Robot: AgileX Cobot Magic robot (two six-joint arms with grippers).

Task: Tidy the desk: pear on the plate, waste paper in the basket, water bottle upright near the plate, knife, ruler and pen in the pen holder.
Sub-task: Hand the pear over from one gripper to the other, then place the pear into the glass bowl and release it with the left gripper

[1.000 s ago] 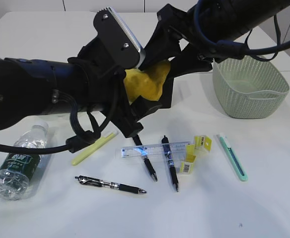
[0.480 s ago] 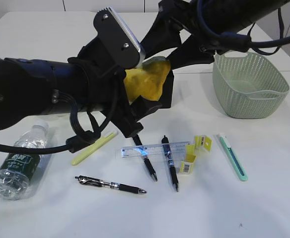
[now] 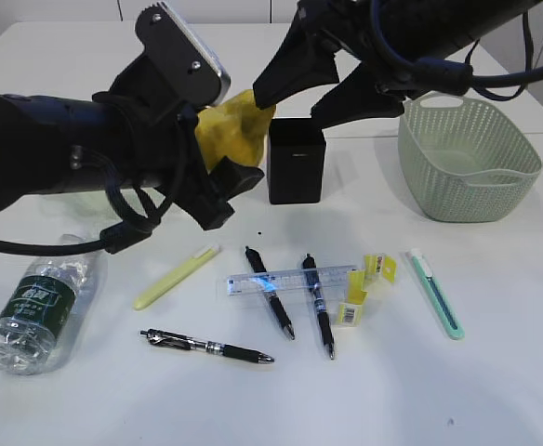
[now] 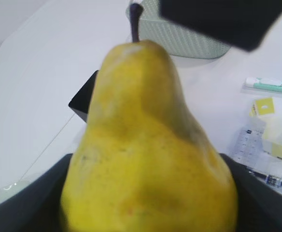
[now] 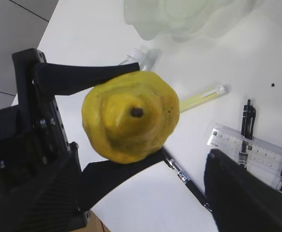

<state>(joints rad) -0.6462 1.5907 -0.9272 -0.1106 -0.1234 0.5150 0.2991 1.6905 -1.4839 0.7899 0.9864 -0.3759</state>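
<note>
Left end effector (image 5: 126,118) is clamped on the pear (image 3: 230,130), carried in the air above the counter (image 3: 495,390) toward its far left, presumably bound for the plate (image 5: 179,17), glimpsed in the right wrist view. Right end effector (image 3: 309,79) hangs spread and empty beside it, above the pen holder (image 3: 297,161). Arm bulk hides part of the plate in the exterior view. Ruler (image 3: 295,279) lies mid-counter, untouched.

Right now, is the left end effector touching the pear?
Touching. The right wrist view shows the left end effector with its fingers pressed against opposite sides of the pear.
</note>
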